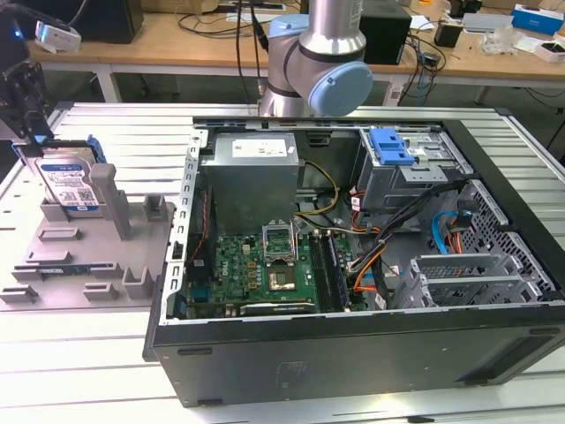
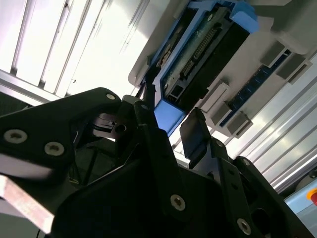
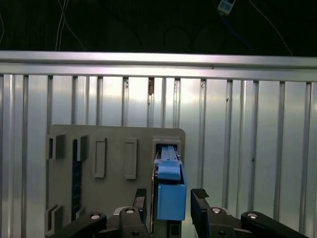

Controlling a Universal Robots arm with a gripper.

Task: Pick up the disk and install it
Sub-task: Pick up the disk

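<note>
My gripper (image 3: 170,197) stands open astride the disk (image 3: 169,171), one finger on each side of its blue rail. The disk stands on end in the grey holder (image 3: 99,148), long axis upright. The second wrist view shows its connector edge turned up toward me. The exterior view shows its label face, a holder post (image 1: 106,190) just beside it, and the computer case (image 1: 353,358) well apart.

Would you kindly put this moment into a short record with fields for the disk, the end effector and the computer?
disk: standing upright in grey holder, exterior view's left
end effector: open, one finger on each side of disk's blue end
computer case: open, lying beside holder
progress: disk not lifted
</note>
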